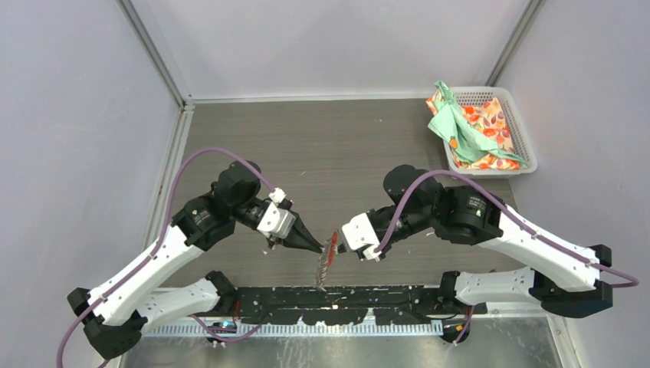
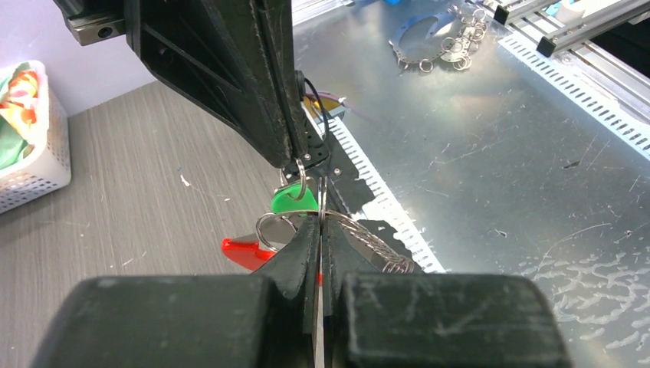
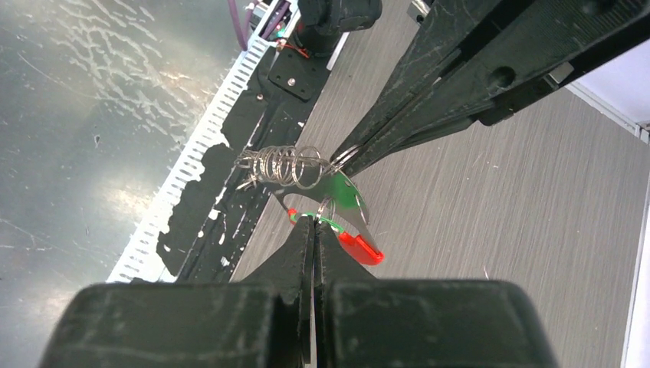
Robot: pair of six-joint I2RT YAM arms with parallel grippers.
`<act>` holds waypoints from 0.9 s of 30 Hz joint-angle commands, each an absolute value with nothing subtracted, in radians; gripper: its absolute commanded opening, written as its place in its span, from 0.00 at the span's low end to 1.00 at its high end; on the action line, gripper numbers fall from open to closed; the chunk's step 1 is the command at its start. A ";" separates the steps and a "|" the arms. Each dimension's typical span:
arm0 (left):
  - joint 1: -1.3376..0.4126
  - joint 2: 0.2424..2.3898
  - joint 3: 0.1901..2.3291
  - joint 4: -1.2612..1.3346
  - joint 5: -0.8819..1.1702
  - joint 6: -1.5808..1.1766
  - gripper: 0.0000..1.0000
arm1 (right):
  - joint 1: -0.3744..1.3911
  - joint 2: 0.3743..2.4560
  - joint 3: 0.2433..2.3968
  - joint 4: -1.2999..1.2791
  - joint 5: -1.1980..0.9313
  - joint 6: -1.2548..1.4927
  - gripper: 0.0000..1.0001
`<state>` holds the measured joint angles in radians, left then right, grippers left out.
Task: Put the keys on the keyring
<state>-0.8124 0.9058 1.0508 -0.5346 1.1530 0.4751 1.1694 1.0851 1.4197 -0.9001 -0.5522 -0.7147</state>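
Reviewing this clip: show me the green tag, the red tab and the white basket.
green tag [image 3: 342,192], right wrist view, middle of its flat face.
red tab [image 3: 361,248], right wrist view, its rounded lower end.
white basket [image 1: 523,139], top external view, its right wall.

Bright, even light falls from overhead, so the arms cast only faint, soft shadows on the grey worktop [image 1: 337,146]. The bare metal sheet [image 2: 498,153] along its near edge throws back patchy white glare in both wrist views. There the left claw [image 2: 320,221] and right claw [image 3: 314,224] loom dark and blurred at the bottom, while the overhead picture is slightly soft throughout.
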 commanded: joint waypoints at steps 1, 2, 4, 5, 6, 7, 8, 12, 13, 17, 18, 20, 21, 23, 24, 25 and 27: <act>-0.818 0.902 1.085 -0.493 1.180 0.454 0.00 | 1.202 1.100 1.478 -0.913 -0.500 -0.762 0.01; -0.818 0.903 1.084 -0.494 1.180 0.454 0.00 | 1.209 1.104 1.485 -0.917 -0.487 -0.768 0.01; -0.818 0.904 1.082 -0.496 1.182 0.454 0.00 | 1.226 1.110 1.493 -0.923 -0.463 -0.778 0.01; -0.818 0.903 1.081 -0.497 1.183 0.453 0.00 | 1.232 1.112 1.497 -0.928 -0.458 -0.782 0.01; -0.818 0.902 1.079 -0.499 1.184 0.453 0.00 | 1.239 1.115 1.503 -0.932 -0.447 -0.785 0.01; -0.818 0.902 1.078 -0.502 1.188 0.452 0.00 | 1.244 1.118 1.508 -0.938 -0.440 -0.789 0.01; -0.818 0.902 1.077 -0.506 1.192 0.451 0.00 | 1.251 1.120 1.516 -0.948 -0.431 -0.796 0.01; -0.819 0.908 1.078 -0.522 1.197 0.447 0.00 | 1.268 1.144 1.554 -1.001 -0.409 -0.827 0.01; -0.819 0.909 1.080 -0.530 1.196 0.446 0.00 | 1.274 1.149 1.562 -1.012 -0.401 -0.833 0.01; -0.819 0.917 1.084 -0.535 1.197 0.421 0.00 | 1.304 1.165 1.594 -1.054 -0.364 -0.858 0.01; -0.819 0.919 1.083 -0.531 1.198 0.413 0.00 | 1.309 1.169 1.602 -1.063 -0.360 -0.862 0.01; -0.819 0.925 1.085 -0.527 1.198 0.403 0.00 | 1.321 1.179 1.617 -1.078 -0.351 -0.868 0.01; -0.819 0.926 1.084 -0.522 1.198 0.399 0.00 | 1.327 1.181 1.623 -1.082 -0.350 -0.870 0.01; -0.819 0.929 1.082 -0.511 1.196 0.386 0.00 | 1.336 1.185 1.632 -1.087 -0.344 -0.873 0.01; -0.819 0.930 1.082 -0.510 1.195 0.382 0.00 | 1.340 1.188 1.635 -1.088 -0.339 -0.875 0.01; -0.819 0.930 1.081 -0.510 1.194 0.381 0.00 | 1.346 1.190 1.637 -1.088 -0.335 -0.877 0.01; -0.819 0.930 1.081 -0.510 1.186 0.378 0.00 | 1.356 1.197 1.645 -1.093 -0.330 -0.880 0.01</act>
